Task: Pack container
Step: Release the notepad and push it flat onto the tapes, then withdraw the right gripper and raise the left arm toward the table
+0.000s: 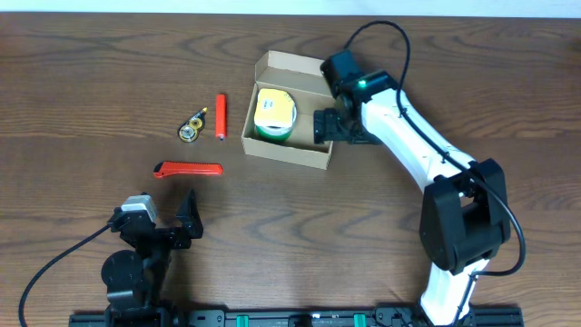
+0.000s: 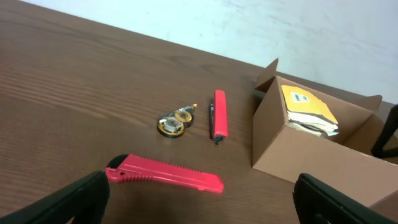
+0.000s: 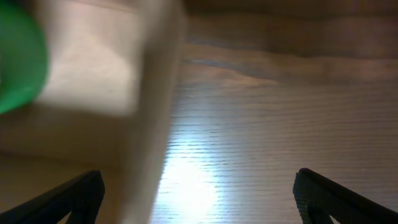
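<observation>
**Left arm nearer the loose items; cutter lies crosswise ahead of it**

- Container: open on the table, right of centre. A yellow pad on top of a green roll is already inside.
- Right gripper: at the container's right wall with its fingers spread. The wrist view shows a blurred cardboard wall standing between them, not pinched. Cannot tell whether either finger touches the wall.
- Left gripper: spread and holding nothing, raised at the near left, well apart from the container.
- Still outside, all left of the container: red box cutter, red pen, small tape dispenser.
- Key relation: the cutter lies directly ahead of the left gripper, between it and the other two items. Its long axis runs across the gripper's line of approach. The pen points roughly along that line.
- Judgement: the left arm is better placed for the next pick, and the container lies to its right.
- Unclear: the right wrist view is badly out of focus, and the container floor beside the roll is hidden.
</observation>
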Controlling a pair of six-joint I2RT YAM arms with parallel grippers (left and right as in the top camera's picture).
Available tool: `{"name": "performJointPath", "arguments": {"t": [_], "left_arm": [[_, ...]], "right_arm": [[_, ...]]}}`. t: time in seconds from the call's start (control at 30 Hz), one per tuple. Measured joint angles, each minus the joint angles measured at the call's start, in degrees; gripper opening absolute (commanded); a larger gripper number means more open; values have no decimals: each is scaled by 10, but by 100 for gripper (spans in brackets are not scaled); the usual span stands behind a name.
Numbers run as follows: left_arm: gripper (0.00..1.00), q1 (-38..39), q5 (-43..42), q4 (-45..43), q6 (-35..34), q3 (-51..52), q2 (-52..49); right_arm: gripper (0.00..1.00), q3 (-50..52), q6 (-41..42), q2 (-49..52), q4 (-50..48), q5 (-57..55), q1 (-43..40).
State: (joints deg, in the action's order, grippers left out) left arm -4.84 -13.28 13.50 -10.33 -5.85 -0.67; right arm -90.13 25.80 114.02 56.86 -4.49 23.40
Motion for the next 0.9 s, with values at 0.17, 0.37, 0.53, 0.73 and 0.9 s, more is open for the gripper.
{"name": "performJointPath", "arguments": {"t": [0.17,0.37,0.53,0.73,0.9], "left_arm": [[95,0,0,0,0,0,0],[95,0,0,0,0,0,0],[95,0,0,0,0,0,0],[95,0,0,0,0,0,0],[95,0,0,0,0,0,0]], "right_arm": [[99,10,-5,0,0,0,-27],[99,10,-21,0,1,-2,-38],[99,10,-33,0,3,-2,-38],[99,10,-58,0,6,-3,-39],[99,10,-74,0,6,-3,-41]]}}
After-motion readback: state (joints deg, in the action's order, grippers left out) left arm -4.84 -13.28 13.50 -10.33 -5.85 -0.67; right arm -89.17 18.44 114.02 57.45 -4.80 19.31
